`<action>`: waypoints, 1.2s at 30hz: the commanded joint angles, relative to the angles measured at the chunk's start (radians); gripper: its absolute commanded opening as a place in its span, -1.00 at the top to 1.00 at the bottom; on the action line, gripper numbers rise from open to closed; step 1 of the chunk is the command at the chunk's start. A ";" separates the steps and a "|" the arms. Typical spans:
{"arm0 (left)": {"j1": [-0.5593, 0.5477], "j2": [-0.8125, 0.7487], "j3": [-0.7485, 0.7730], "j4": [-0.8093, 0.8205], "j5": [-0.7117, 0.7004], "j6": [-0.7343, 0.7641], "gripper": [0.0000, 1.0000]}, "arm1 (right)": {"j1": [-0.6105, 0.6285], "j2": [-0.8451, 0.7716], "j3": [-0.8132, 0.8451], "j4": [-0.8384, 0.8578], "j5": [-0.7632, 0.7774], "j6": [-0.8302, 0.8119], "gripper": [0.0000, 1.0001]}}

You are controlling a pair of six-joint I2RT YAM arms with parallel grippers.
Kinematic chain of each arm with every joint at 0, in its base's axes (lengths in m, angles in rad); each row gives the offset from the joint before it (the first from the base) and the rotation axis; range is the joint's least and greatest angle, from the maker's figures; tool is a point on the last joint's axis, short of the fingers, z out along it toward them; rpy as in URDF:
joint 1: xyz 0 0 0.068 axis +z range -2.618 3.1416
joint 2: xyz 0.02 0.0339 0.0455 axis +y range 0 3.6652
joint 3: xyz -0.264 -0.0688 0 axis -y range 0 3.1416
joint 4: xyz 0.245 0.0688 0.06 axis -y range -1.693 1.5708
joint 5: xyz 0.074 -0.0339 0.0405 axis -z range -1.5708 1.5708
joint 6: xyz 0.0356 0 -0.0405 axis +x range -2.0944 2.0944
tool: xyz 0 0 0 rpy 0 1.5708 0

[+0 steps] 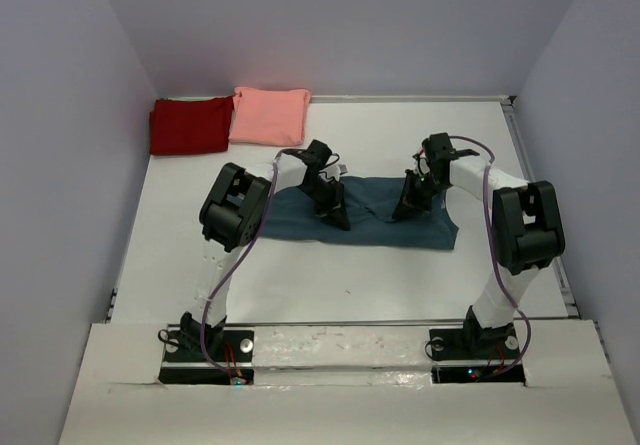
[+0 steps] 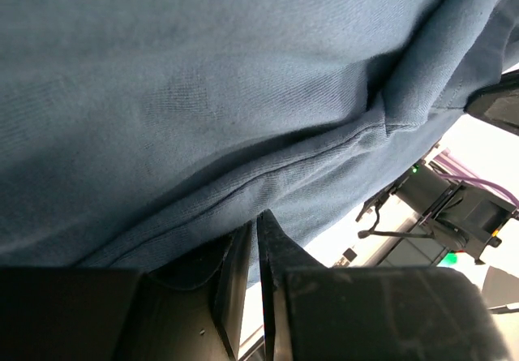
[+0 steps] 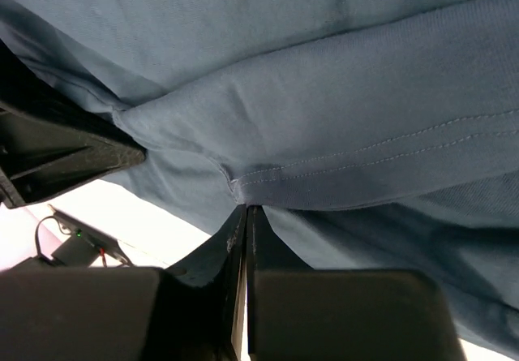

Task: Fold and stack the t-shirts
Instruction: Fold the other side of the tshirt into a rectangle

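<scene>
The dark teal-blue t-shirt (image 1: pixel 375 227) lies as a wide band across the middle of the table. Both grippers are down on it, a short way apart. My left gripper (image 1: pixel 336 217) is shut on a fold of the blue t-shirt (image 2: pixel 203 93), its jaws (image 2: pixel 254 223) pinched together on the cloth's edge. My right gripper (image 1: pixel 406 208) is shut on the stitched hem of the same t-shirt (image 3: pixel 340 109), and the fabric bunches where the jaws (image 3: pixel 246 211) meet. The dark red t-shirt (image 1: pixel 190 125) and the salmon-pink t-shirt (image 1: pixel 270 114) lie folded side by side at the back left.
White walls close in the table on the left, the back and the right. A raised rail (image 1: pixel 340 323) runs along the near edge by the arm bases. The right arm (image 2: pixel 454 207) shows close by in the left wrist view, and the left gripper (image 3: pixel 57 154) in the right wrist view.
</scene>
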 commanded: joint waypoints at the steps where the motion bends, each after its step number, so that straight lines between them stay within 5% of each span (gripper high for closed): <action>1: 0.003 0.039 -0.003 -0.078 -0.082 0.024 0.52 | 0.007 0.014 0.027 0.033 0.004 0.004 1.00; 12: 0.003 0.044 0.001 -0.082 -0.078 0.029 0.52 | 0.007 0.068 0.168 -0.005 0.006 0.006 1.00; 23: 0.003 0.044 0.000 -0.090 -0.076 0.037 0.52 | 0.007 0.264 0.512 -0.080 -0.013 -0.017 1.00; 36: 0.003 0.042 -0.008 -0.092 -0.071 0.041 0.52 | 0.007 0.471 0.724 -0.057 -0.066 -0.042 0.93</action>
